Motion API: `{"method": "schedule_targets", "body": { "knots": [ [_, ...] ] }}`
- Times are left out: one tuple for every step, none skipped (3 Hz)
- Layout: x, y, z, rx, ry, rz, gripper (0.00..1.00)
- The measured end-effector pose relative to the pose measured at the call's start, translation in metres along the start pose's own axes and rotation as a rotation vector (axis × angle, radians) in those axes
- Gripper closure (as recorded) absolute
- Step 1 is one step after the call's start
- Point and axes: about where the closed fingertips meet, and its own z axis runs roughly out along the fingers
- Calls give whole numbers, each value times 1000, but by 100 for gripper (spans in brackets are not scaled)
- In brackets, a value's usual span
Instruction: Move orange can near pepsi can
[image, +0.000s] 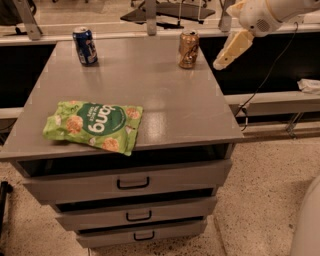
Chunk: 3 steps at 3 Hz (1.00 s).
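Your end effector (231, 51) is hovering at upper right beside the orange can (189, 48), holding nothing; it is fully open. The pepsi can (85, 46) is sitting upper left, well apart: the move is not begun.

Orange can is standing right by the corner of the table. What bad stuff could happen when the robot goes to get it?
The gripper hangs just right of the orange can, past the table edge; a sideways bump could tip the upright can off the back corner.
The pepsi can stands upright too, near the far left corner; setting the orange can down too close might knock it over.
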Motion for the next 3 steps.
{"method": "schedule_targets", "body": {
  "knots": [
    [0, 0, 0, 0, 0, 0, 0],
    [3, -10, 2, 44, -30, 28, 0],
    [23, -37, 15, 129, -125, 99, 0]
  ]
}}
